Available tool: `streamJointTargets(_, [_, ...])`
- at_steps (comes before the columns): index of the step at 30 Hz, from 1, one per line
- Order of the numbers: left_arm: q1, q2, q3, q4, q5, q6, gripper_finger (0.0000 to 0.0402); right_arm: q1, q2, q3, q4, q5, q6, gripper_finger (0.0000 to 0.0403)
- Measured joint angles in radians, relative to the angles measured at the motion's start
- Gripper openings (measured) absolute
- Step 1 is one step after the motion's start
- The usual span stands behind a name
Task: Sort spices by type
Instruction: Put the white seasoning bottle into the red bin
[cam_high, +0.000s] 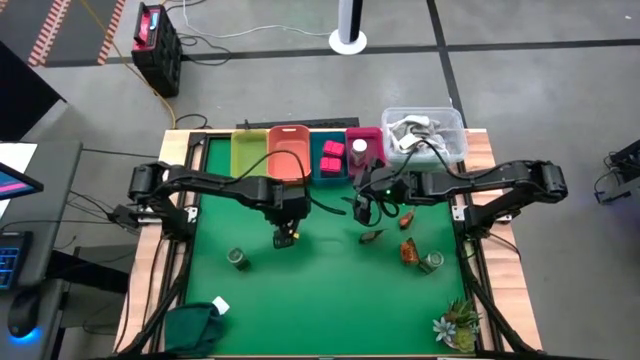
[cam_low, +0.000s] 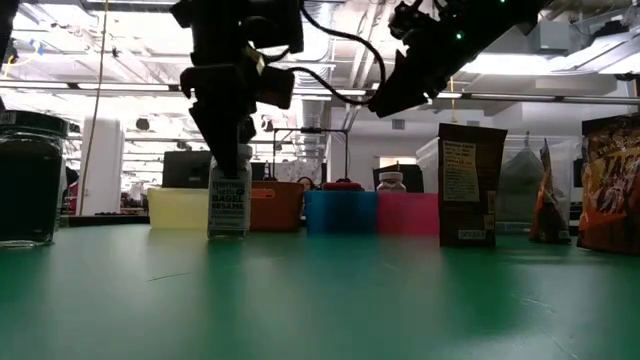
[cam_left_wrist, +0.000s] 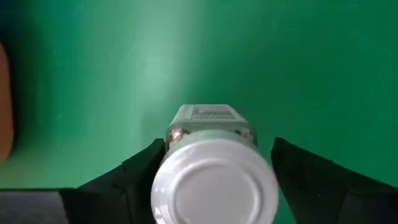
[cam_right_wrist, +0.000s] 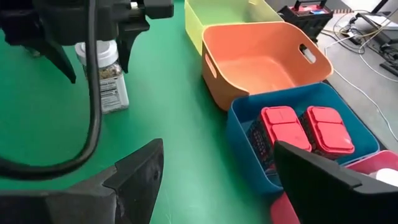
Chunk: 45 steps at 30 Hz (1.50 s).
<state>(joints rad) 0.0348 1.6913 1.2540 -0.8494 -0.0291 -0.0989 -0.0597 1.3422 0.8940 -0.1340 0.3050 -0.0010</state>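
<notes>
Green mat under bright hall.

Grey concrete floor — striped hazard tape, white pole base.

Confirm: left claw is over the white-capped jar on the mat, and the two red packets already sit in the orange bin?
Not quite. The red packets sit in the blue bin, not the orange bin, which is empty; the right wrist view shows it. The left claw is indeed over the white-capped jar on the mat.
</notes>
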Motion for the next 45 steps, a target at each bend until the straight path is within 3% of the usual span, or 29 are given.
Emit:
streamJointTargets(9, [-0.022, -0.082, 0.104, -0.073, -0.15, 0.026, 0.0284, 0.0, 0.0, 0.0, -0.005, 0.003, 0.0, 0.0328])
streamJointTargets(16, [-0.043, -0.209, 0.044, -0.061, -0.311, -0.003, 0.0281, 0.006, -0.004, 0.0, -0.005, 0.005, 0.012, 0.0328])
streamJointTargets(19, [-0.073, -0.295, -0.05, 0.068, -0.396, -0.007, 0.0275, 0.027, 0.002, 0.0, 0.013, 0.003, 0.01, 0.0328])
streamJointTargets(25, [-0.123, -0.501, -0.299, 0.49, -0.458, 0.02, 0.0266, 0.099, 0.023, -0.001, 0.12, -0.019, -0.022, 0.0328])
streamJointTargets(31, [-0.144, -0.664, -0.507, 0.99, -0.494, 0.087, 0.0265, 0.18, 0.146, 0.029, 0.311, -0.026, -0.061, 0.0328])
streamJointTargets(35, [-0.153, -0.706, -0.626, 1.268, -0.498, 0.131, 0.0265, 0.19, 0.263, 0.126, 0.305, -0.048, -0.064, 0.0328])
streamJointTargets(38, [-0.161, -0.719, -0.679, 1.344, -0.503, 0.137, 0.0265, 0.178, 0.352, 0.215, 0.239, -0.048, -0.068, 0.0328])
streamJointTargets(45, [-0.179, -0.777, -0.705, 1.299, -0.547, 0.142, 0.0265, 0.13, 0.533, 0.45, 0.087, -0.118, -0.097, 0.0328])
